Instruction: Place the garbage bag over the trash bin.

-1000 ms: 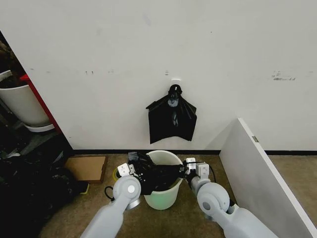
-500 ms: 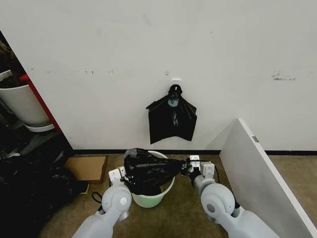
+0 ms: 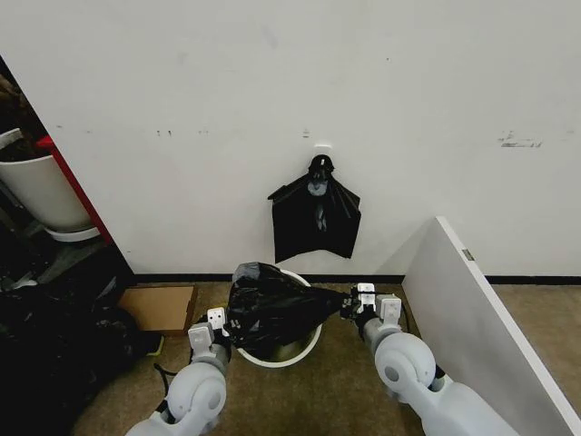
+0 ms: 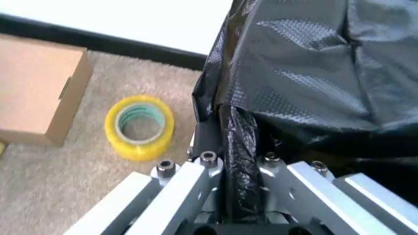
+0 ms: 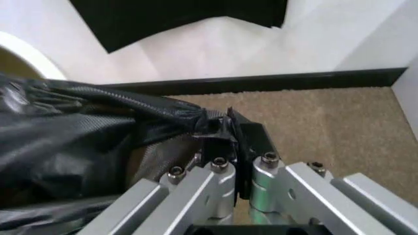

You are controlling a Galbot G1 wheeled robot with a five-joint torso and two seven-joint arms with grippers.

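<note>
The glossy black garbage bag (image 3: 272, 309) is stretched between my two grippers, hanging above the cream-white trash bin (image 3: 304, 350), whose rim shows below and behind it. On the bag's left edge my left gripper (image 3: 221, 318) is shut on a bunched fold of the bag (image 4: 242, 147). At the bag's right corner my right gripper (image 3: 354, 302) is shut on a twisted end of the bag (image 5: 196, 120). The bin's rim (image 5: 19, 51) curves past in the right wrist view. Most of the bin's inside is hidden by the bag.
A bunch of black bags (image 3: 316, 218) hangs on the wall above the bin. A yellow tape roll (image 4: 139, 127) and a cardboard box (image 3: 159, 307) lie on the carpet to the left. A white panel (image 3: 472, 309) stands to the right. A larger white tub (image 3: 36, 191) sits far left.
My left gripper has lifted its side of the bag, and both grippers have pulled it wider apart. Both arms have moved outward to the sides.
</note>
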